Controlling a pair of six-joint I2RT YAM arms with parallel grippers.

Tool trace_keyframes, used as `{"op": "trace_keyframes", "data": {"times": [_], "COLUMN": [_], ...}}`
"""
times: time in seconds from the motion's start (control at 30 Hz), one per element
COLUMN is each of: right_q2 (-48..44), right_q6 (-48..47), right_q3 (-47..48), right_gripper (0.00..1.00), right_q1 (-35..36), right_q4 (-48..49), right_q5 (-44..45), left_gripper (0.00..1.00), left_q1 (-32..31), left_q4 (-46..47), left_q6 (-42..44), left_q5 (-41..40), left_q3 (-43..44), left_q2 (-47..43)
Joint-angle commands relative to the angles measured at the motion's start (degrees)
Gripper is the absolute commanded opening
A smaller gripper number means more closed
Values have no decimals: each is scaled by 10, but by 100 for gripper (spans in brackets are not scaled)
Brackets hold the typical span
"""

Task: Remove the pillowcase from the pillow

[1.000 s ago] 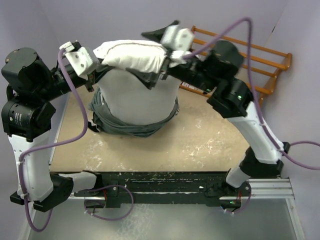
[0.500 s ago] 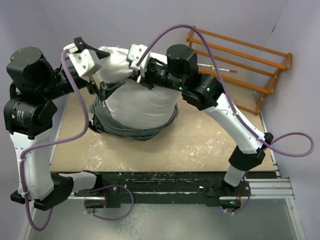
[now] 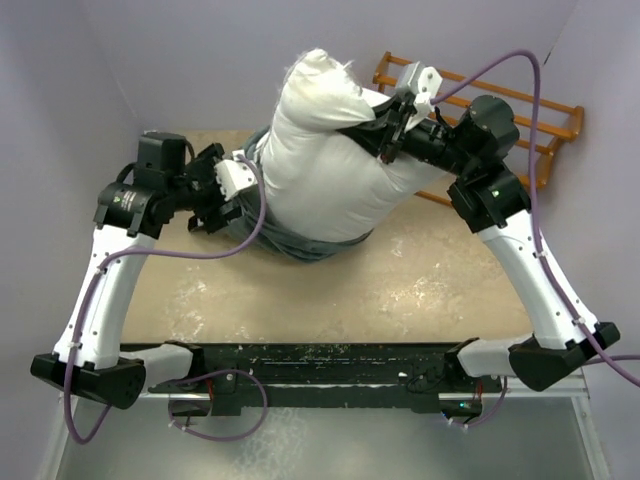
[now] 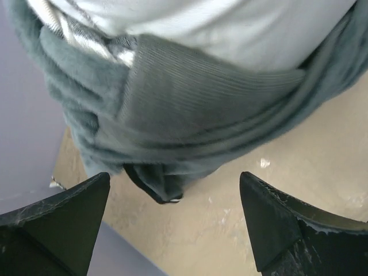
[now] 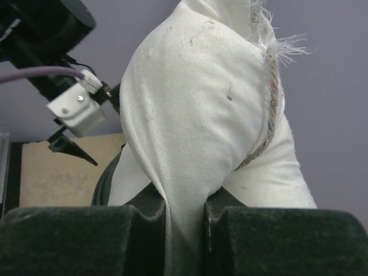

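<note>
Right tool point(image 5: 185, 225): clenched on a fold of the plump white stuffed pillow point(image 3: 330, 170). In the right wrist view the cloth is pinched tight between the two dark pads point(image 5: 144, 221). A frayed seam runs up the pillow's edge above them.

Pillow stands tilted over the far middle of the pale brown bench point(image 3: 400, 290). Its top corner is raised towards the far wall and its lower end sits in the cover.

The soft, plush dark grey pillowcase point(image 3: 300, 240) is bunched in thick folds round the pillow's lower end and rests on the bench. In the left wrist view I see a sliver of its striped side at the upper left of the bunch.

Left tool point(image 4: 175, 184): released, jaws wide apart, nothing between them. It is low on the left, just beside the grey bunch. I cannot tell whether it touches the fabric.

Orange wooden rack point(image 3: 520, 110) stands at the far right, behind the right arm.
</note>
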Motion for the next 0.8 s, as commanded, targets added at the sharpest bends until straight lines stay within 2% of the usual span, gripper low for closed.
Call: {"op": "trace_keyframes", "data": {"times": [0.0, 0.1, 0.17, 0.27, 0.37, 0.43, 0.57, 0.6, 0.7, 0.77], "right_q2": [-7, -10, -15, -21, -21, -20, -22, -24, -31, -33], "right_q6": [40, 42, 42, 45, 67, 81, 115, 121, 131, 137], "right_q3": [-17, -28, -36, -47, -50, -53, -66, -70, -75, -74], "right_gripper": [0, 0, 0, 0, 0, 0, 0, 0, 0, 0], "right_q1": [4, 3, 1, -7, -14, -16, -21, -22, -26, -28], "right_q4": [88, 90, 89, 94, 115, 133, 178, 188, 201, 204], "right_q5": [-89, -94, -93, -93, -87, -85, -82, -81, -79, -76], "left_gripper": [94, 90, 87, 82, 74, 69, 36, 33, 36, 32], "left_q1": [5, 32, 73, 127, 138, 138, 138, 138, 138, 138], "left_q4": [66, 99, 115, 60, -11, -12, 31, 34, 44, 68], "left_q6": [87, 93, 89, 104, 124, 118, 90, 79, 54, 41], "left_q5": [-69, -69, -41, 36, 89, 115, 138, 145, 161, 156], "left_q3": [-61, -106, -118, -98, -97, -115, -151, -154, -162, -176], "left_q2": [-26, -15, 1, 30, 43, 38, 30, 32, 38, 35]}}
